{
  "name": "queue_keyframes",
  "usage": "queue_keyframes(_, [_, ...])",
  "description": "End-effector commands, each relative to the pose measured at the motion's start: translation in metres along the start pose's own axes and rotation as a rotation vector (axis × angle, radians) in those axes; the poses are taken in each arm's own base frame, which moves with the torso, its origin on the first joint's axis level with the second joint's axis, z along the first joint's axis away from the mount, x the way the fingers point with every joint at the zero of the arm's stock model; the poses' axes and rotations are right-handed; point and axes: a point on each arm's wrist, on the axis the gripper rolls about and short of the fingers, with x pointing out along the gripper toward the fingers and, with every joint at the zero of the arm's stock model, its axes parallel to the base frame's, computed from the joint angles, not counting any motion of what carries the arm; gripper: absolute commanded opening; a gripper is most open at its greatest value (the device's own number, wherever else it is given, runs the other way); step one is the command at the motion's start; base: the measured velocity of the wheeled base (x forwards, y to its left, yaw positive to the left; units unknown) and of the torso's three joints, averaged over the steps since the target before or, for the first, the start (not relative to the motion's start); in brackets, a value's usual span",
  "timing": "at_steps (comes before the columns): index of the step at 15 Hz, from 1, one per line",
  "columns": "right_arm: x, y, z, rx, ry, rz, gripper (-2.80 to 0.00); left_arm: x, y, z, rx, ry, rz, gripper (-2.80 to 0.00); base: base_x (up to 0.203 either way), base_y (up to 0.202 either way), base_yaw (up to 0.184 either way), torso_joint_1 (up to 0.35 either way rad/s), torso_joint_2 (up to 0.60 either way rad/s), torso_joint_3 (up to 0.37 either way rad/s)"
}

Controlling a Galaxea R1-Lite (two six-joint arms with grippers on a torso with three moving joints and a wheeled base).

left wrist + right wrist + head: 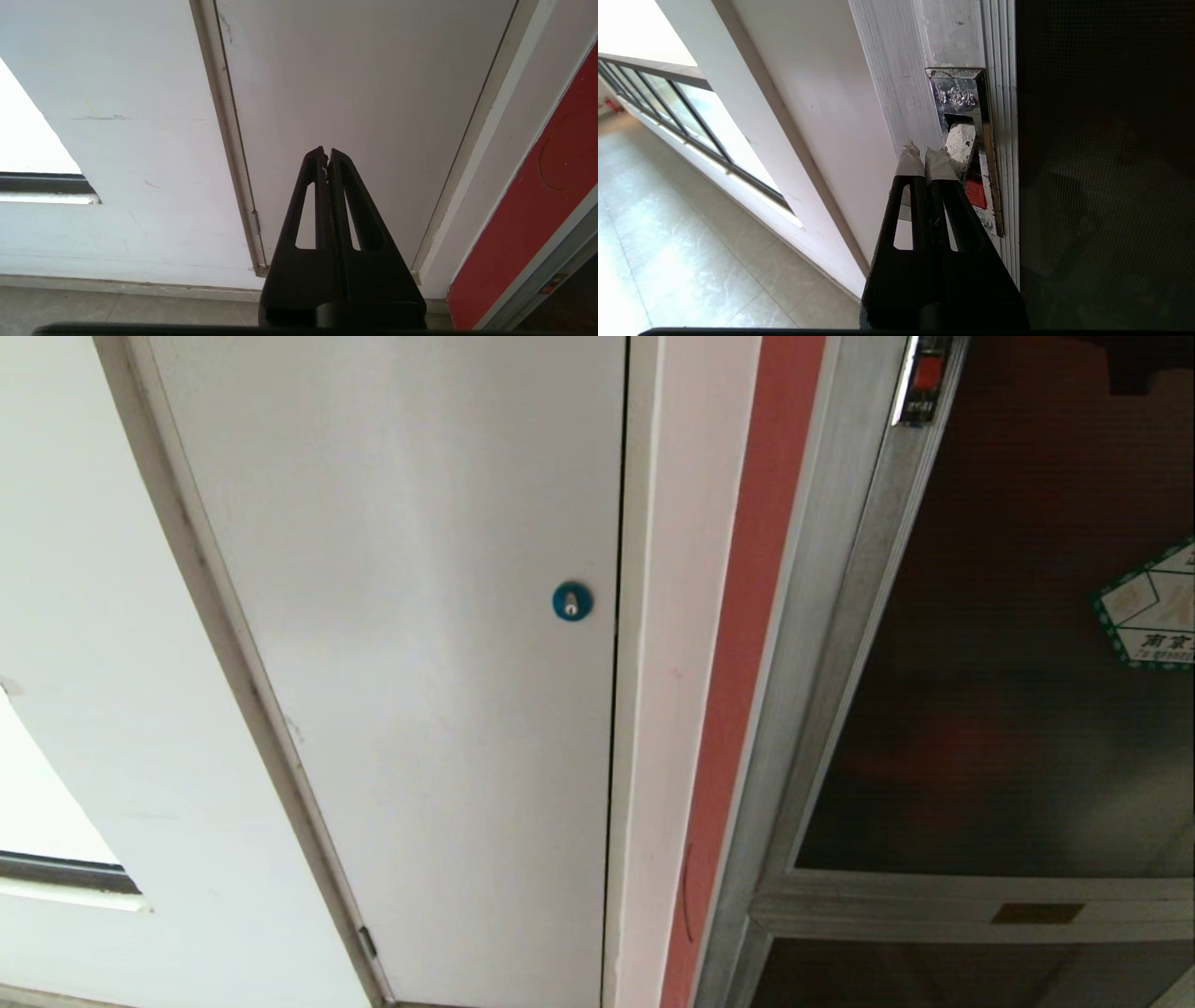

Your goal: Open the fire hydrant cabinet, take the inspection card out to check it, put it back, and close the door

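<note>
Right at the door's silver edge, the right gripper, fingers pressed together and empty, sits just beside the upright red latch; left gripper, also closed, idles by the white panel.

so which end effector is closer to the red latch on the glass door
Right. The right end effector, shut, has its taped tips right beside the red latch on the door frame. The left end effector, shut, points at the plain white panel, well away from it.
</note>
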Motion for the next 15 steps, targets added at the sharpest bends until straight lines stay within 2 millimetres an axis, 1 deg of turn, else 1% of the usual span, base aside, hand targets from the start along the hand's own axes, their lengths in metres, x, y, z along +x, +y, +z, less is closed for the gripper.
queue_keyframes(1, [0.0,-0.002,-0.002,0.005,0.01,-0.008,-2.8,0.0,0.0,0.0,0.0,0.001,0.0,-2.8,0.0,0.0,0.0,0.0,0.0,0.0])
queue_keyframes(15, [0.015,-0.018,-0.012,0.025,0.05,-0.051,-2.8,0.0,0.0,0.0,0.0,0.001,0.0,-2.8,0.0,0.0,0.0,0.0,0.0,0.0])
